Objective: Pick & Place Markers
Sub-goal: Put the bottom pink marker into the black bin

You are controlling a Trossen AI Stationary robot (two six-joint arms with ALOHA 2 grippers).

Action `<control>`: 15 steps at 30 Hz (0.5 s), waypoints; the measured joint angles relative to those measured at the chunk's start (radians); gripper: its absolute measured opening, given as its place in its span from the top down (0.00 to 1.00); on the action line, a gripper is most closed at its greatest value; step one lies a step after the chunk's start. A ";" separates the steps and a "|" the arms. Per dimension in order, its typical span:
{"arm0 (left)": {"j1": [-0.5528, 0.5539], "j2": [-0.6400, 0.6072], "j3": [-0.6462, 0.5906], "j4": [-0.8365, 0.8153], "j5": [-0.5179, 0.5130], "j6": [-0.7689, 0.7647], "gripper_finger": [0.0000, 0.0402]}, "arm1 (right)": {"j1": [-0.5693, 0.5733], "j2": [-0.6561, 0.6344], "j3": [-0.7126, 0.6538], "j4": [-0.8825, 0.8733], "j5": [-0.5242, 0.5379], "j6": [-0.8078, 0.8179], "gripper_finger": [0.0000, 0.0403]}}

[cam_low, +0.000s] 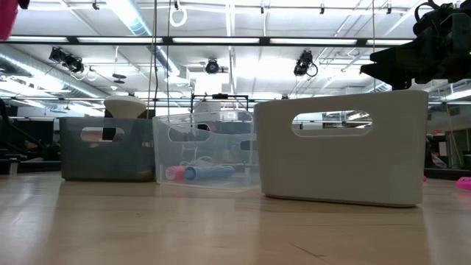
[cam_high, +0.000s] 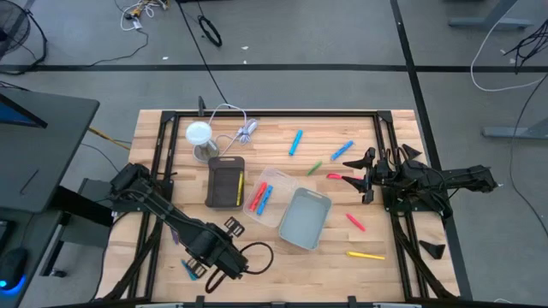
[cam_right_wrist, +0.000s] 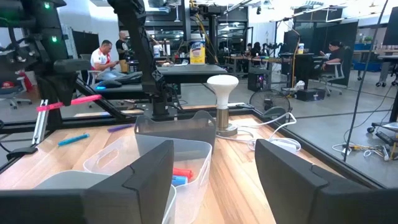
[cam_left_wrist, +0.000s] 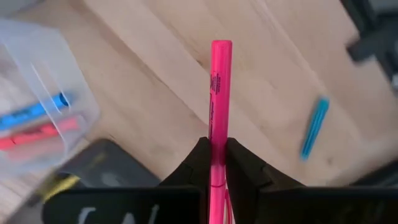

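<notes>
Pale wooden table, clear plastic bin, glossy pink marker

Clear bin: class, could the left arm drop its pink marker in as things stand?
Probably yes: the left tool grips the pink marker, and the clear bin is open-topped with nothing between them.

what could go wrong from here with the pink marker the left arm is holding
The left gripper pinches the pink marker near its middle, so both ends stick out past the fingers; it could swivel or slip during the carry.

The clear bin sits tight between the dark bin and the grey bin, so a tilted marker might catch a rim or drop into a neighbouring bin.

The right gripper waits open by those bins, near a red marker, so the arms could crowd each other.
</notes>
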 joint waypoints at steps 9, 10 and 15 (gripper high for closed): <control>-0.047 -0.006 0.000 -0.043 -0.031 0.346 0.92 | 0.000 0.000 0.000 0.000 0.000 0.000 0.43; -0.052 -0.006 0.000 -0.043 -0.034 0.382 0.92 | 0.000 0.000 0.000 0.000 0.000 0.000 0.43; -0.055 -0.007 0.000 -0.043 -0.037 0.542 0.94 | 0.000 0.000 0.000 0.000 0.000 0.000 0.43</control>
